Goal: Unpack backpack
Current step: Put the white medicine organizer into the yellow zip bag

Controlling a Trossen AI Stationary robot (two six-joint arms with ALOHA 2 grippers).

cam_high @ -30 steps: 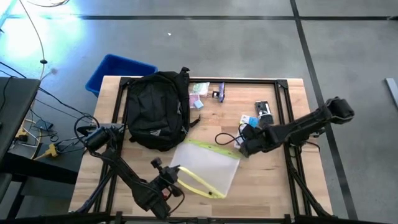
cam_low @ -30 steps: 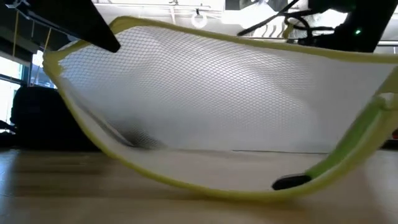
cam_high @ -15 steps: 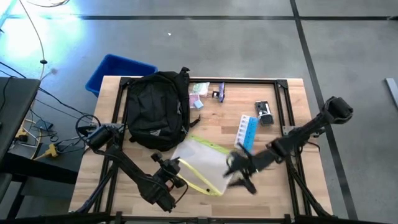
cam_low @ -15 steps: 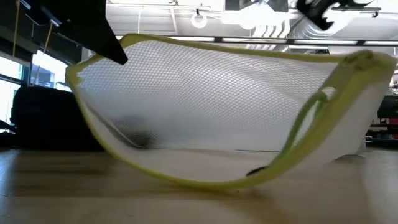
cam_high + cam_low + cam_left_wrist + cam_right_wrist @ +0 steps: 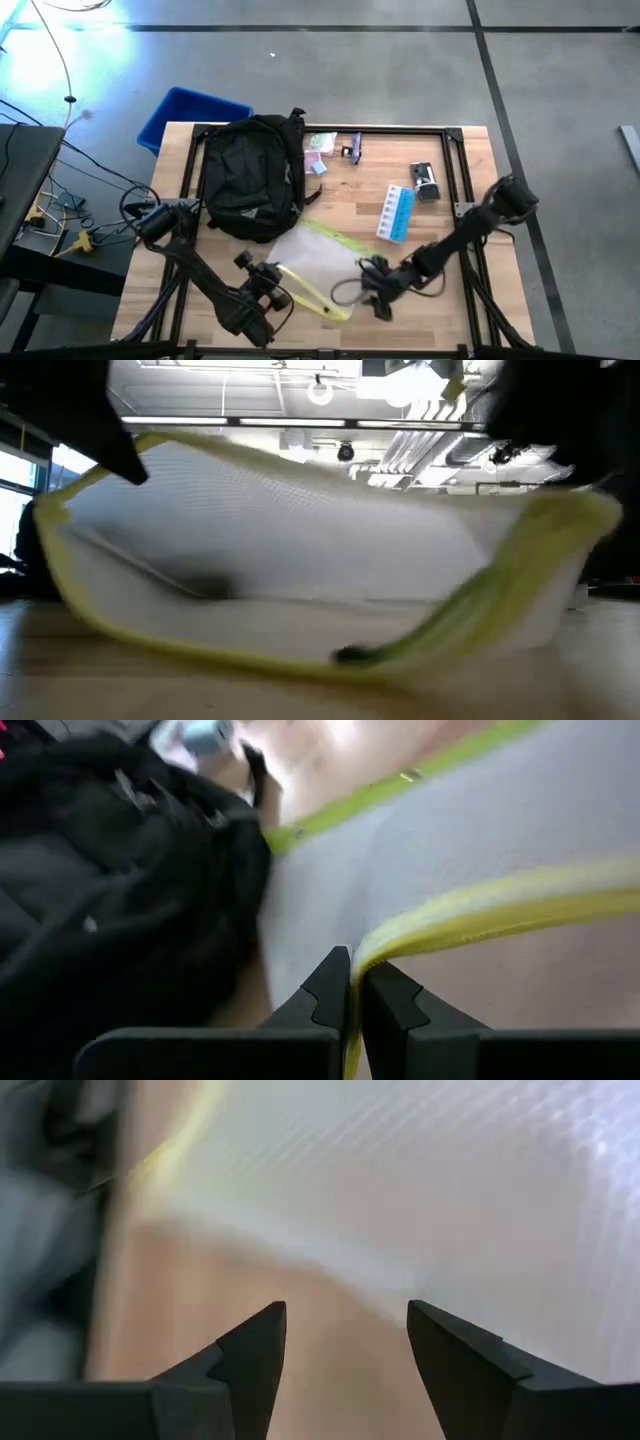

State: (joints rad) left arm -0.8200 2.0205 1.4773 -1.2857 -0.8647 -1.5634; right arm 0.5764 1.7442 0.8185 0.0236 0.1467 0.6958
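Right gripper (image 5: 372,292) has been swung from the far-right clutter down to the pouch (image 5: 325,262), fingers apart, nothing held. Left gripper (image 5: 268,290) stays pinched on pouch's yellow edge. Backpack (image 5: 252,176) lies far-left, w/ pouch emptying judged next.

I am seeing a black backpack (image 5: 254,178), a clear mesh pouch (image 5: 318,262) edged yellow, a blue bin (image 5: 185,113), a blue pill organiser (image 5: 396,213), and pale wood table (image 5: 440,300).
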